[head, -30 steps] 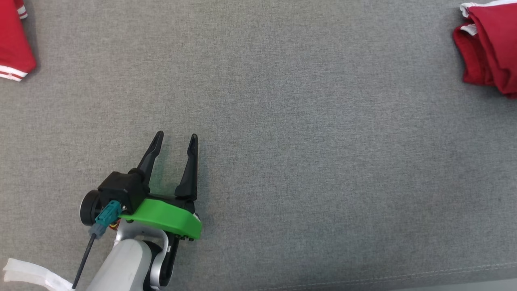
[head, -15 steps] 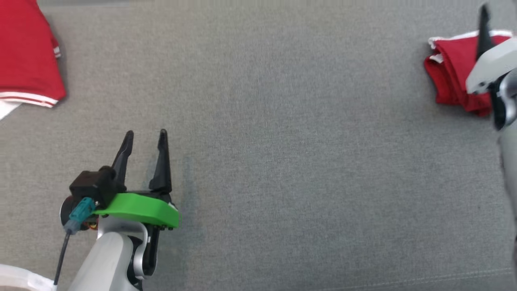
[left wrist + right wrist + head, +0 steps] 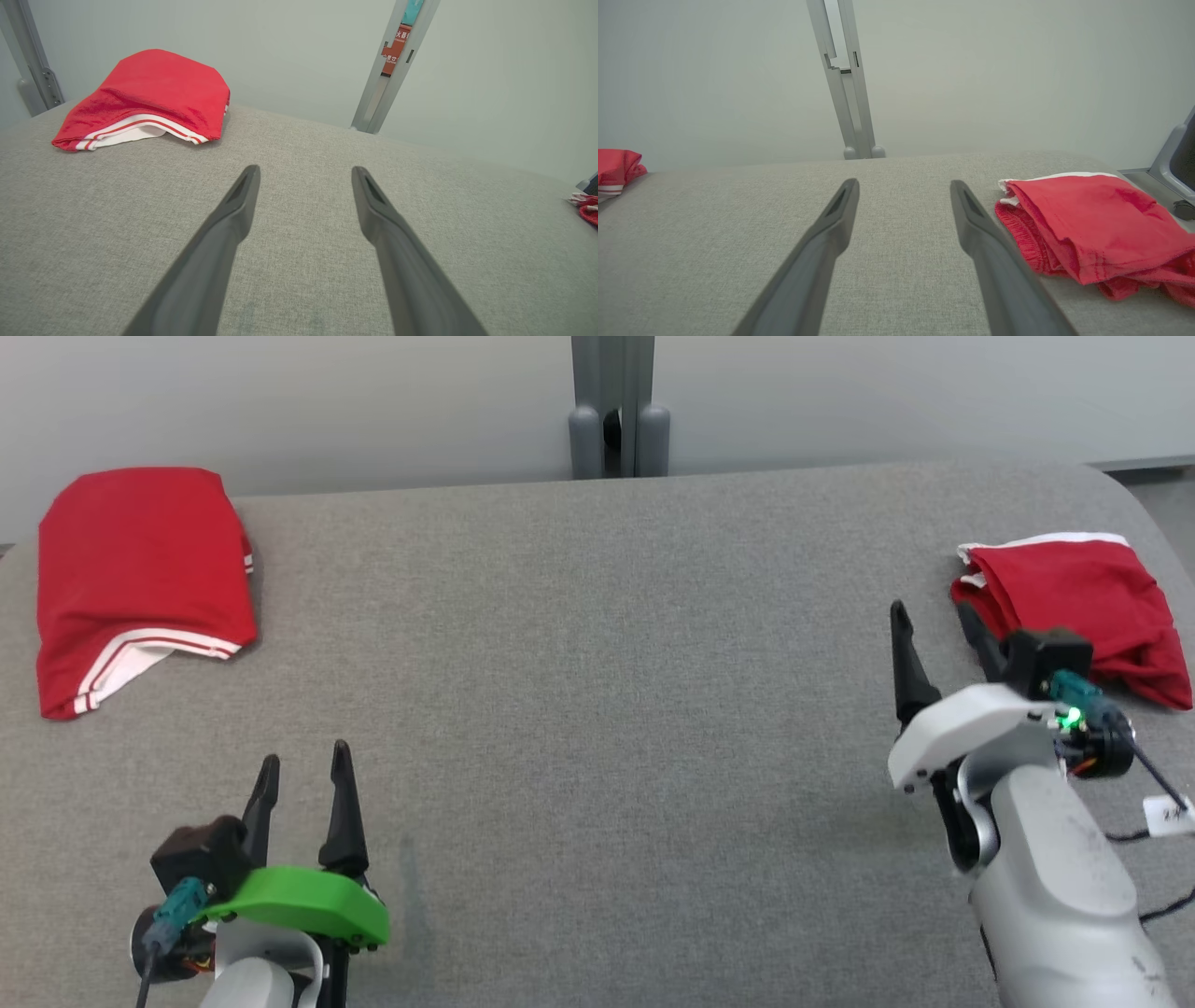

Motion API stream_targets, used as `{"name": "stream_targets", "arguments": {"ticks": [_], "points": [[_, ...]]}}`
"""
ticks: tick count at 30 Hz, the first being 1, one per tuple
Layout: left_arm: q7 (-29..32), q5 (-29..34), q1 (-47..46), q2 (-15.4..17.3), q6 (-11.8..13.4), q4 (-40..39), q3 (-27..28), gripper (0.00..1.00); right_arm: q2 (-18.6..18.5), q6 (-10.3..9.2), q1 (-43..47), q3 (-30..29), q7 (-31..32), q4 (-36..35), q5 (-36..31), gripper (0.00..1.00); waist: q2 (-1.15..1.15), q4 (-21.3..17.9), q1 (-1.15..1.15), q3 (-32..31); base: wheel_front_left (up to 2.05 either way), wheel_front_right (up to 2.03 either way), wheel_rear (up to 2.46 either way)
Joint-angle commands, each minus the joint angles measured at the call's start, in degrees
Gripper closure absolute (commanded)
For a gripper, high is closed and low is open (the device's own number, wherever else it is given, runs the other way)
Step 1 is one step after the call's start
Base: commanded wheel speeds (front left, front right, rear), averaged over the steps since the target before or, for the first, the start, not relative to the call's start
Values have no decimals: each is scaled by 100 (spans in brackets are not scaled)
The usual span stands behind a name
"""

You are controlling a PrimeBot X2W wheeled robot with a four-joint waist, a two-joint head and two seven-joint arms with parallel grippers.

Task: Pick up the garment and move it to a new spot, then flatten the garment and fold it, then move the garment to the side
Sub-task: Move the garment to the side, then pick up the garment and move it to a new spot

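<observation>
A red garment (image 3: 140,560) with white trim lies folded at the table's far left, also in the left wrist view (image 3: 149,93). A second red garment (image 3: 1074,597) lies loosely bunched at the far right, and in the right wrist view (image 3: 1087,224) its edge sits just right of my finger. My left gripper (image 3: 305,756) hovers open over bare table near the front left, well short of the left garment; its jaws (image 3: 304,171) hold nothing. My right gripper (image 3: 931,611) is open and empty (image 3: 904,184), its tips level with the right garment's left edge.
The grey fabric-covered table (image 3: 597,663) has a rounded far right corner. A grey metal post (image 3: 611,420) stands behind its back edge against a pale wall. A thin cable with a white tag (image 3: 1162,812) hangs by my right wrist.
The head camera has tilted up, bringing the back wall, the post and both garments fully into view. The right arm has come into the picture at the right. Both grippers stay open.
</observation>
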Motion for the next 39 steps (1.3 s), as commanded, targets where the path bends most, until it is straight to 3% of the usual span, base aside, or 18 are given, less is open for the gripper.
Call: {"name": "stream_targets", "arguments": {"ticks": [1,6,18,39], "points": [[-37,51,142,36,-11,30,-34,0,52,-8,324,-55,-61,-182,-34,0,0,169,0,-348,0,0,0],[-43,85,420,22,13,26,-82,0,165,-8,1179,-149,-80,-900,-240,0,0,216,0,-463,0,0,0],[-34,31,830,-100,176,-146,-149,0,169,-8,2604,310,46,-2187,409,0,0,265,0,-633,0,0,0],[95,58,863,8,237,-305,-294,0,174,-8,2828,415,250,-2502,446,0,0,258,0,-635,0,0,0]]}}
